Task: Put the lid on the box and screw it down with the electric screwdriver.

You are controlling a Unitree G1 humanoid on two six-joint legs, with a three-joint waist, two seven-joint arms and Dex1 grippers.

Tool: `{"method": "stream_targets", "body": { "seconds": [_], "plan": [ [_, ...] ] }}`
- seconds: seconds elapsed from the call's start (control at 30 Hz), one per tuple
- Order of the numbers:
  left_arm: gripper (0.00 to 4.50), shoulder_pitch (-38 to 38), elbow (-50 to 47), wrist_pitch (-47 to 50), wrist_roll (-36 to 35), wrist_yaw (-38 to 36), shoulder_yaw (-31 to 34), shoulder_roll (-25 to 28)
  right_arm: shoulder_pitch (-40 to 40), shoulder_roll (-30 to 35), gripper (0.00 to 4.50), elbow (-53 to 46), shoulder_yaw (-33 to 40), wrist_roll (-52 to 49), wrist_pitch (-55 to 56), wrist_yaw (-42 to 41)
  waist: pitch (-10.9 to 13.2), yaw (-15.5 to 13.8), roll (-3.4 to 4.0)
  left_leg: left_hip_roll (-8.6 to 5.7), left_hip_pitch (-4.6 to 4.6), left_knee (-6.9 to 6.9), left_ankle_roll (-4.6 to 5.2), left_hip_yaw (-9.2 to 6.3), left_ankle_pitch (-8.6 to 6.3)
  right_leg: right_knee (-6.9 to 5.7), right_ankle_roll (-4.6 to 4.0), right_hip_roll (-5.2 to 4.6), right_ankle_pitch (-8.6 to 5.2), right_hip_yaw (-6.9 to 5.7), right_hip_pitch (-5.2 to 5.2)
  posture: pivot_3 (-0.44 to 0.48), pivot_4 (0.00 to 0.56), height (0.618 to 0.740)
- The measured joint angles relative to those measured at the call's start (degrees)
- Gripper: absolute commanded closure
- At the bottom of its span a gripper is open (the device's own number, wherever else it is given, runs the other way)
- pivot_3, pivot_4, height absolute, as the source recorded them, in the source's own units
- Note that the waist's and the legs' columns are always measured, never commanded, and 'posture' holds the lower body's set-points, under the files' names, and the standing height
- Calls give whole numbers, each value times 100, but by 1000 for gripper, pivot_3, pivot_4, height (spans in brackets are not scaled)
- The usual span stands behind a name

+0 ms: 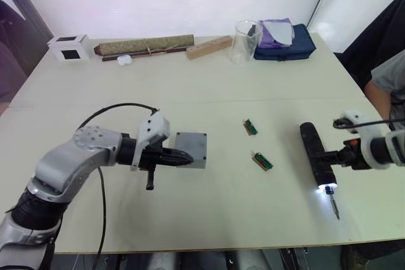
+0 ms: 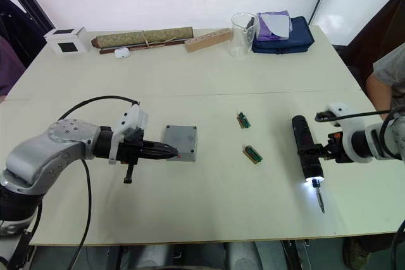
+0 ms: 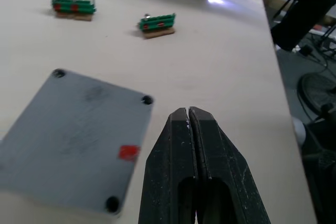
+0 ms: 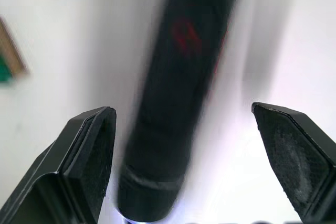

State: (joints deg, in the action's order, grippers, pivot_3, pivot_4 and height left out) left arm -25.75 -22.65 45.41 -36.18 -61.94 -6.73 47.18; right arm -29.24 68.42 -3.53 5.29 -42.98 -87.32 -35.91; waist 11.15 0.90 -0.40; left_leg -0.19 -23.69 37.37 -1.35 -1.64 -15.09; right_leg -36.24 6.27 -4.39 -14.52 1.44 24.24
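Your square grey metal box (image 2: 180, 141), lid surface up with corner holes, sits mid-counter (image 2: 209, 86). Left end effector (image 1: 183, 157), fingers pressed together, hovers by its 9 o'clock edge. Right end effector (image 4: 194, 145), spread, straddles the lit black cylindrical electric screwdriver (image 2: 305, 148) at 3 o'clock; two green terminal blocks (image 2: 253, 153) lie between.

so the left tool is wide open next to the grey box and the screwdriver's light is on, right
Not quite. The left tool is shut, its two fingers pressed together, as the left wrist view shows. The rest holds: it sits next to the grey box, and the electric screwdriver has its light on.
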Motion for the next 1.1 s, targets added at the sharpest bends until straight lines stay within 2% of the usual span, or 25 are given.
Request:
{"method": "stream_targets", "body": {
  "seconds": [0.13, 0.2, 0.27, 0.37, 0.43, 0.53, 0.63, 0.9, 1.1],
  "plan": [
    [4500, -214, 407, -92, 48, -5, 208, 15, -385, 198, 12, -363, -70, 88, 526, -391, 1, -12, 2, -1, 0, -1, 0, 2, 0, -1, 0, -2, 0, 0, 2, 0, 150, 740],
    [4500, -337, 780, -186, 130, 42, 421, 97, -551, 522, 12, -692, -309, 399, 1432, -863, 1, -9, 1, 0, 0, 0, 0, 2, 0, -2, 1, -2, 0, -2, 3, 0, 150, 740],
    [4500, -413, 1123, -328, 299, 103, 571, 182, -771, 500, 12, -953, -342, 590, 2118, -1125, 0, 13, 0, 1, 1, -1, 0, 3, 0, -2, 1, -1, 0, -2, 4, 0, 150, 740],
    [4500, -437, 1517, -658, 652, 322, 586, 94, -564, -19, 12, -1884, -527, 661, 3164, -1651, -7, 11, -15, 3, 10, -3, -1, -1, 0, -11, 2, 0, 1, -3, -3, 0, 150, 740],
    [4500, -371, 1599, -822, 857, 388, 527, 71, -329, -332, 12, -2246, -784, 636, 3403, -1785, -6, -3, -18, 2, 8, -1, -1, -1, 1, -13, 1, -2, 1, -2, -3, 0, 150, 740],
    [4500, -121, 1634, -1058, 1186, 500, 390, -4, -53, -952, 12, -2533, -1248, 768, 3591, -1683, -11, -16, -23, -5, 10, 4, -2, 1, 1, -15, 1, -14, 1, -1, -8, 0, 150, 740],
    [4500, 226, 1703, -1213, 1504, 752, 45, -370, 190, -1810, 12, -2525, -1988, 1094, 3706, -1328, -10, -29, -28, -10, 5, 17, -3, -3, 2, -22, 4, -17, 3, -2, -10, 0, 150, 740],
    [4500, 385, 1718, -1386, 1940, 986, -365, -919, 335, -2508, 12, -2385, -2591, 1590, 3725, -1004, -10, -22, -29, -11, 0, 59, -3, -9, 1, -65, 3, -16, 3, -4, -6, 0, 150, 740],
    [4500, -81, 2157, -1624, 2154, 825, -517, -1172, 216, -2902, 12, -2143, -3012, 1826, 3745, -1115, -11, -27, -30, -13, 5, 73, -3, -11, 2, -85, 3, -14, 3, -4, -9, 0, 150, 740]
  ]
}}
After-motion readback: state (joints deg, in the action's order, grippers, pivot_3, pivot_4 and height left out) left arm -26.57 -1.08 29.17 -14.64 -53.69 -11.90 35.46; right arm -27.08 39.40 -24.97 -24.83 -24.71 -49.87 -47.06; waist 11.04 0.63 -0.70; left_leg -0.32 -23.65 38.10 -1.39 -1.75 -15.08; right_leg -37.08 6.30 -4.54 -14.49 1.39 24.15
